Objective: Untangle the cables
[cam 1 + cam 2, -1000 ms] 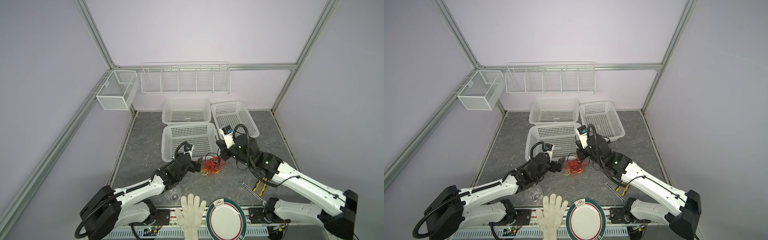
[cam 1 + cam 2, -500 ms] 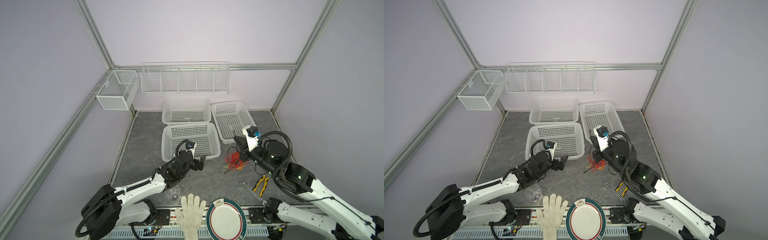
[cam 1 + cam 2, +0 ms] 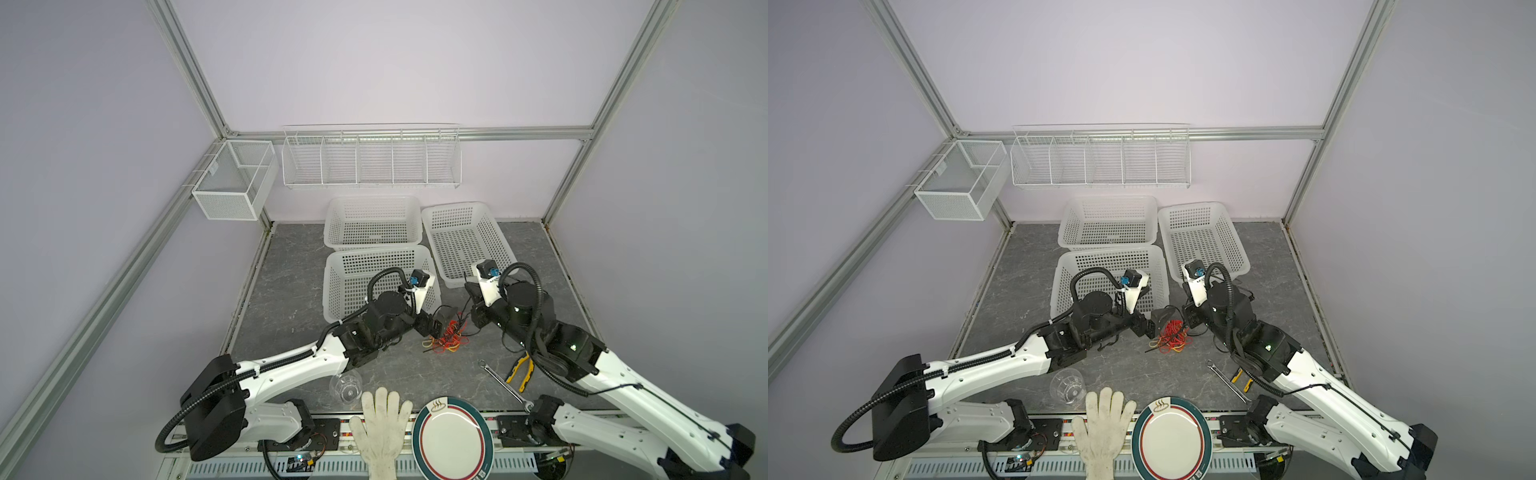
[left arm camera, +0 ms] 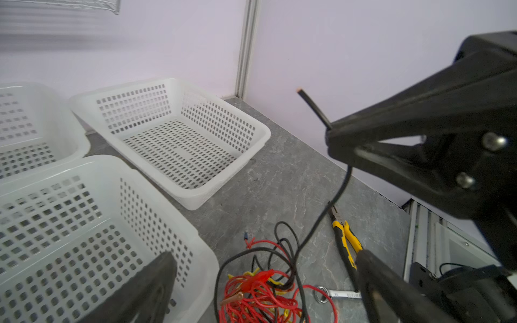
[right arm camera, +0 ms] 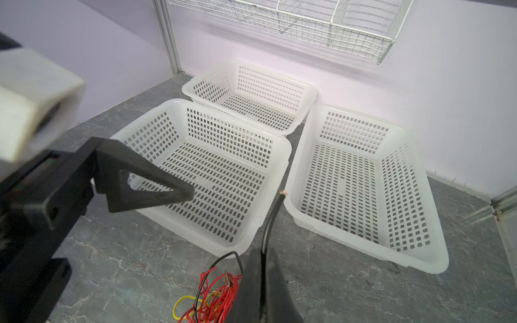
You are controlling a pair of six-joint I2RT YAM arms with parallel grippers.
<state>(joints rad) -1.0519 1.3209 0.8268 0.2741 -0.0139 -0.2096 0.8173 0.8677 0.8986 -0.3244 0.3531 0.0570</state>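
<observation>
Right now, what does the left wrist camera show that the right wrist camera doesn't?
Only the left wrist view shows the pliers and the wrench, plus the right gripper from outside, shut on the black cable. Only the right wrist view shows the left gripper from outside, wide open. Both show the tangled cables and the three white baskets.

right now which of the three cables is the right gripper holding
The black cable: its end pokes out of the shut right gripper; the red cable and yellow cable lie tangled and ungripped.
</observation>
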